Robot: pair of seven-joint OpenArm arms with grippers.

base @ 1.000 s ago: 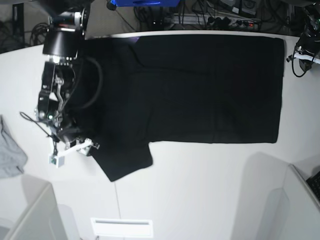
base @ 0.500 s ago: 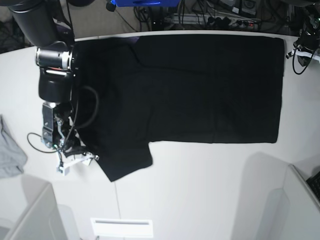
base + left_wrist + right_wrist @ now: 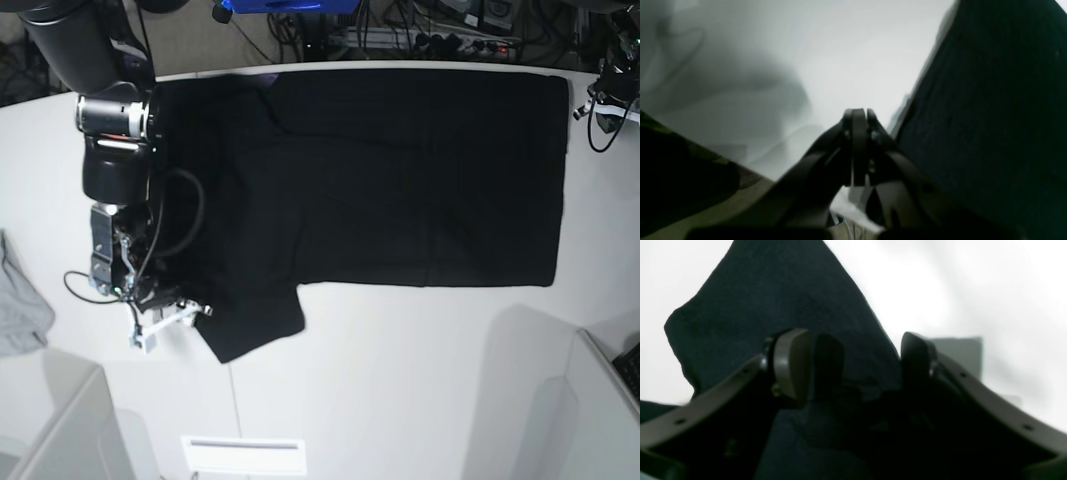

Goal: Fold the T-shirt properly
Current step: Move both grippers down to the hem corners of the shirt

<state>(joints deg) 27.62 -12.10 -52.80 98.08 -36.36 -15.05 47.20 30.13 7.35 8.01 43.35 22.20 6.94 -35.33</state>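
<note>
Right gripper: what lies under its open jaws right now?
Under the right gripper, jaws apart, lies the sleeve of the black T-shirt, spread on the white table. The fingers hide the cloth nearest the camera, so contact cannot be confirmed.

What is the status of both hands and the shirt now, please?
Right hand open, over sleeve of the large plain black cloth T-shirt. Left hand shut, empty, beside shirt's edge. Shirt flat on white table. Nothing in the way.

No legible text anywhere.
</note>
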